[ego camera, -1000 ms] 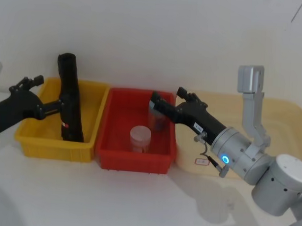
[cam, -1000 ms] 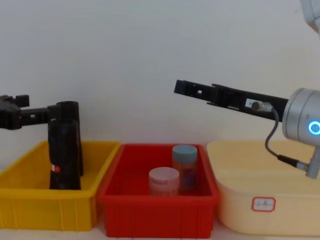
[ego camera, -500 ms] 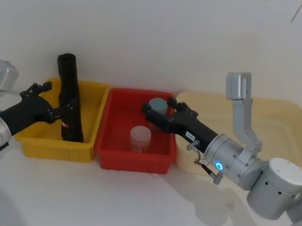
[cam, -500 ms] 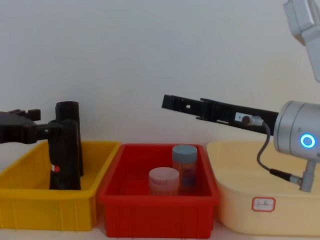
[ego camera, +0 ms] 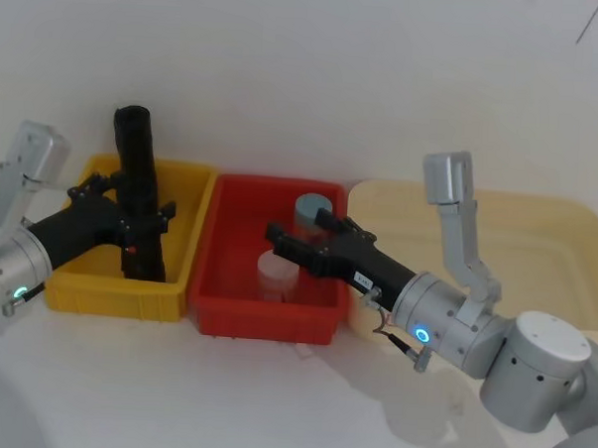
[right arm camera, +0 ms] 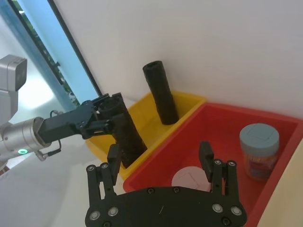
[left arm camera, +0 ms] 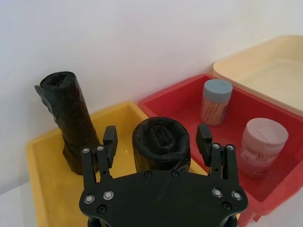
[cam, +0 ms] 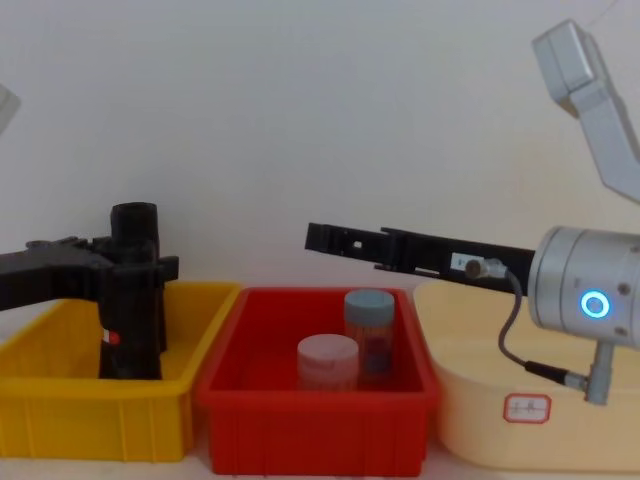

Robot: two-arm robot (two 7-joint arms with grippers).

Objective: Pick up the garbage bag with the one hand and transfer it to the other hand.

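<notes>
The garbage bag [left arm camera: 161,142] is a short black roll with a red label, standing in the yellow bin [ego camera: 78,294]. It also shows in the head view [ego camera: 144,255] and the chest view [cam: 130,320]. My left gripper [left arm camera: 158,137] is open, with one finger on each side of the bag's upper part and small gaps to it. It reaches in from the left at the bag's top [cam: 140,265]. My right gripper [right arm camera: 159,153] is open and holds nothing. It hangs above the red bin [ego camera: 216,310], well right of the bag, pointing left [cam: 318,238].
A taller plain black roll [left arm camera: 66,120] leans at the back of the yellow bin. The red bin holds a pink-lidded jar [ego camera: 275,273] and a blue-lidded jar [ego camera: 312,213]. A cream tub [cam: 520,420] stands at the right. A white wall is close behind.
My left gripper has slid right until its fingers straddle the garbage bag. My right gripper has moved left and lower over the red bin.
</notes>
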